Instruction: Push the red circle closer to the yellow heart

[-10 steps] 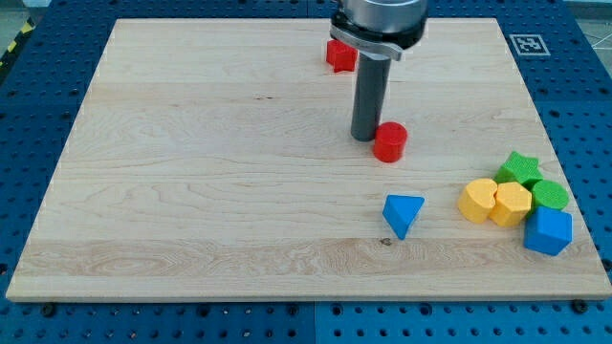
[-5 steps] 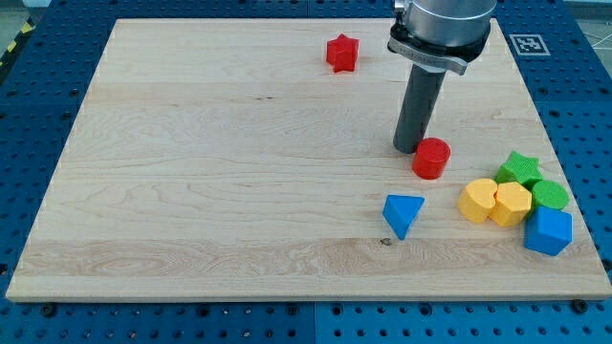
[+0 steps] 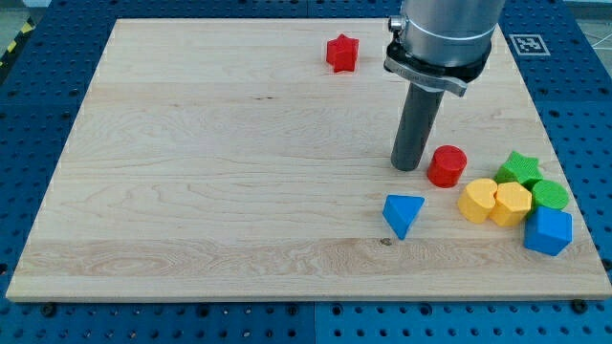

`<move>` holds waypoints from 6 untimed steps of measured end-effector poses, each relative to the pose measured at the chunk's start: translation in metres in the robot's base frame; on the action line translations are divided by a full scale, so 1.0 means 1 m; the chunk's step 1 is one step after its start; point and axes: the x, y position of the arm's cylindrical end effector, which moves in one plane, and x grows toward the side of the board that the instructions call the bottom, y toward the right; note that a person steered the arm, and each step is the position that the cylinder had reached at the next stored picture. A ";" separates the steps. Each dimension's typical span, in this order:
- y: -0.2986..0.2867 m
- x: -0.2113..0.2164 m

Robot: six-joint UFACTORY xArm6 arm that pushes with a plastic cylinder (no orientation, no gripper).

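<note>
The red circle (image 3: 447, 165) lies on the wooden board at the view's right, just up and left of the yellow heart (image 3: 476, 201), with a small gap between them. My tip (image 3: 408, 166) stands on the board a little to the left of the red circle, close to it; contact cannot be told. The rod rises straight up to the arm at the view's top.
A yellow hexagon (image 3: 513, 204) touches the heart's right side. A green star (image 3: 519, 169), a green block (image 3: 550, 195) and a blue block (image 3: 547, 230) cluster at the right edge. A blue triangle (image 3: 403, 213) lies below my tip. A red star (image 3: 341, 53) sits near the top.
The red circle has slid right and down, from the board's middle right to beside the yellow heart. My tip followed it to the right, then moved slightly down the view.
</note>
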 end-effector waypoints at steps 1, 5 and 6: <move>0.007 0.000; 0.022 -0.012; 0.025 -0.012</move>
